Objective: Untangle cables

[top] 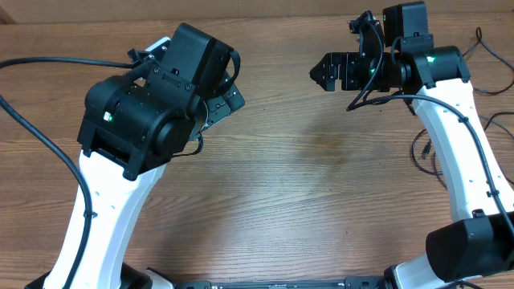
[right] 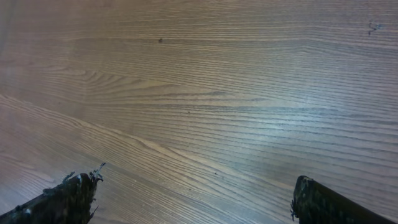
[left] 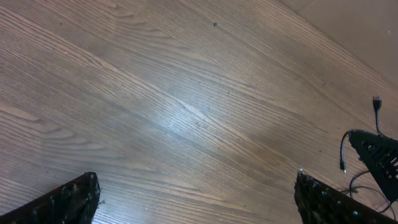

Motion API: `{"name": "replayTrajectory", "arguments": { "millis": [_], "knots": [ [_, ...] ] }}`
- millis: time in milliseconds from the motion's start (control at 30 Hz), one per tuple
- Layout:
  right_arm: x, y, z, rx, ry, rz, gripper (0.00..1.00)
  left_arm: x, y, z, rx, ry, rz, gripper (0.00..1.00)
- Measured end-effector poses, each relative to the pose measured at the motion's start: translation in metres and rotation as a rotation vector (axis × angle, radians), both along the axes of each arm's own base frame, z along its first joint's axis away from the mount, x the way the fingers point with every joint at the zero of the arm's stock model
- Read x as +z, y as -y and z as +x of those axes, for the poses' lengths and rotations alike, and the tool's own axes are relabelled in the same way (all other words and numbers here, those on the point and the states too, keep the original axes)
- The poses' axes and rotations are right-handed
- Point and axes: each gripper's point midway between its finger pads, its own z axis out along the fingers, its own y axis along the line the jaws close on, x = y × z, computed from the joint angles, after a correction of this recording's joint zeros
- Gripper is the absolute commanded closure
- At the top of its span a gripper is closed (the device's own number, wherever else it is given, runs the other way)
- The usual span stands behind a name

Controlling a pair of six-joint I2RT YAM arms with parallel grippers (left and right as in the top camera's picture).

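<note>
Lying at the far right of the wooden counter, the cables are seen as thin black cords in loose loops, just beside the white right arm and partly hidden behind it. More thin strands are seen near the counter's right edge in the overhead view. From the left wrist camera, one strand is shown curving down to a small plug end. A second small plug is seen above it in the picture, apart from it. Whether the cords are knotted together cannot be told. The left fingers are seen above the left half of the counter, spread as wide as they go. Nothing is gripped by them, and only wood grain is shown between them in their own wrist view. The right fingers are seen above the upper middle of the counter, pointed toward the left side and likewise spread wide with nothing gripped. Both sets of fingers are kept well apart from the cables, and no cord is touched by either.
</note>
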Motion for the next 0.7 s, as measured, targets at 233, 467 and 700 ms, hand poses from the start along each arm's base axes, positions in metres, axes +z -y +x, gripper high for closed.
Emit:
{"name": "replayTrajectory", "arguments": {
  "millis": [233,467,700],
  "knots": [
    [0.0000,0.0000,-0.0001,0.000,-0.001,0.000,0.00,0.0000,0.0000,0.0000,0.000,0.000,0.000,0.00],
    [0.0000,0.0000,-0.0001,0.000,0.000,0.000,0.00,0.0000,0.0001,-0.0001,-0.053,0.000,0.034,0.00],
    [-0.0002,-0.0001,0.0000,0.000,-0.001,0.000,0.00,0.0034,0.0047,0.0050,-0.158,0.027,0.080,0.00]
  ]
}}
